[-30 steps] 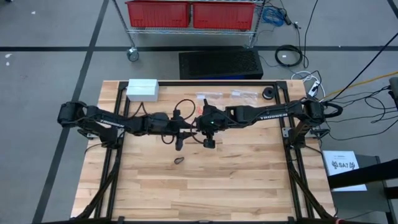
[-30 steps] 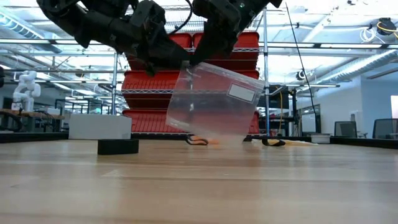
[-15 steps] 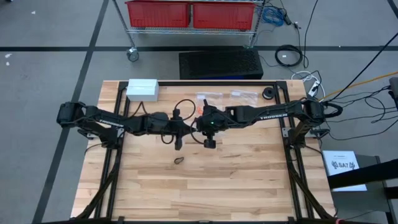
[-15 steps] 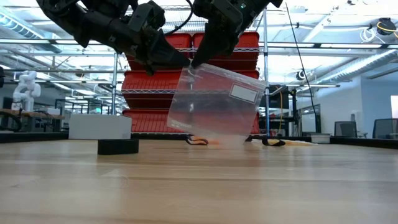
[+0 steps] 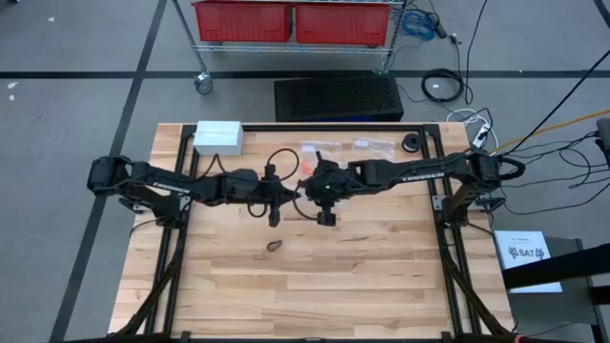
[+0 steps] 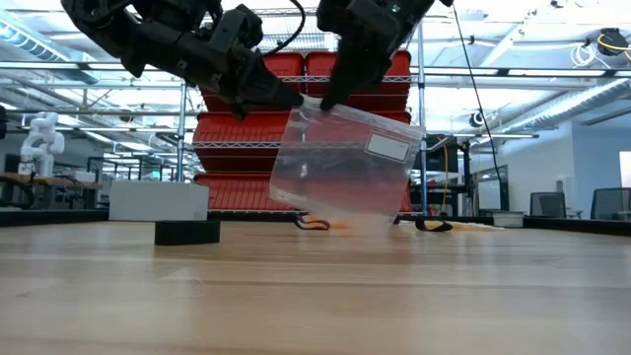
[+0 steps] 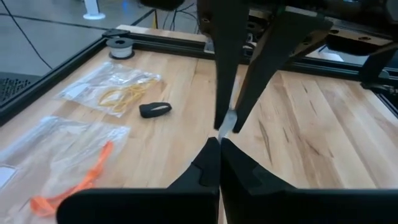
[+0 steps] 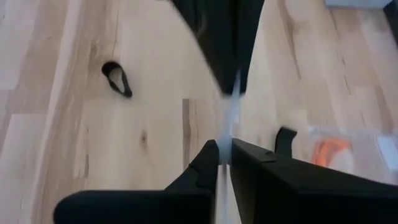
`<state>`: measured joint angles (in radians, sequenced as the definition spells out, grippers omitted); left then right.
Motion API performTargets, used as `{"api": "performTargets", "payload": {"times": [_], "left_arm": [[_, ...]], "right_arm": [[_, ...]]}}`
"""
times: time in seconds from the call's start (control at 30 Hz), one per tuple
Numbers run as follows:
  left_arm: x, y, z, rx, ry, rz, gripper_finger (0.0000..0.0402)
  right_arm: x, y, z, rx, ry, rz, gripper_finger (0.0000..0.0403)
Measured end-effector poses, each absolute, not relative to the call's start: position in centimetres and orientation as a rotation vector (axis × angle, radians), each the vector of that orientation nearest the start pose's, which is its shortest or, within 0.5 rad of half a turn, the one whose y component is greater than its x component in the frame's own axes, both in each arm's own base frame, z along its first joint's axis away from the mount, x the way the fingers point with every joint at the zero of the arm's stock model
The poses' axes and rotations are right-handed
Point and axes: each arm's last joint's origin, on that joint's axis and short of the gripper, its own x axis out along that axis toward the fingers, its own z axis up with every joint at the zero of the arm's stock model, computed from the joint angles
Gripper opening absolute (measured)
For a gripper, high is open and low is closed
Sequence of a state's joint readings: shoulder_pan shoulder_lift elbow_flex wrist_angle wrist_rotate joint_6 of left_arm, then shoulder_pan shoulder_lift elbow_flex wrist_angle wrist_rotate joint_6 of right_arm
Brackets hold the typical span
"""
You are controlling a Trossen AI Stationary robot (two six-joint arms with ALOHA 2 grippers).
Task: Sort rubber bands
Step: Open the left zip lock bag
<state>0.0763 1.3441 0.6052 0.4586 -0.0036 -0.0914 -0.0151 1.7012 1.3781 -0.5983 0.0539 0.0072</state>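
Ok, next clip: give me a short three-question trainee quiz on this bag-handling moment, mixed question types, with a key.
1. True or false: the left gripper and the right gripper both pinch the top edge of the clear plastic bag, which hangs above the table.
2. Multiple choice: the loose black rubber band lies (A) inside the held bag, (B) on bare wood nearer the table's front edge than the grippers, (C) on the white box.
3. Fill in: the flat bag near the tape roll holds ____ bands.

Key: 1 true; 2 B; 3 yellow.
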Motion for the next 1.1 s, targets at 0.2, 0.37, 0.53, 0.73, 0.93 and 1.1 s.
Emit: {"api": "performTargets", "payload": {"times": [0.2,0.37,0.53,0.73,0.93,1.1], "left_arm": [[27.2,2.4,21.6,-0.098,0.268,0.107,0.0001],[27.1,2.4,21.9,-0.080,0.260,0.108,0.0001],[26.9,2.4,22.1,-0.078,0.259,0.111,0.0000],[26.8,2.4,22.2,-0.076,0.257,0.113,0.0000],[26.7,2.4,22.0,-0.080,0.281,0.122,0.0000],[26.7,2.3,22.0,-0.080,0.285,0.119,0.0000]], "right_arm": [[35.2,-0.6,25.9,0.018,1.071,-0.080,0.0009],[34.4,-0.1,25.5,0.031,1.166,-0.083,0.0009],[33.6,0.3,25.2,0.049,1.249,-0.096,0.0009],[33.1,0.6,25.1,0.057,1.306,-0.109,0.0010],[31.5,0.5,27.0,0.068,1.278,-0.146,0.0064],[30.5,0.2,30.2,0.079,1.075,-0.233,0.0124]]}}
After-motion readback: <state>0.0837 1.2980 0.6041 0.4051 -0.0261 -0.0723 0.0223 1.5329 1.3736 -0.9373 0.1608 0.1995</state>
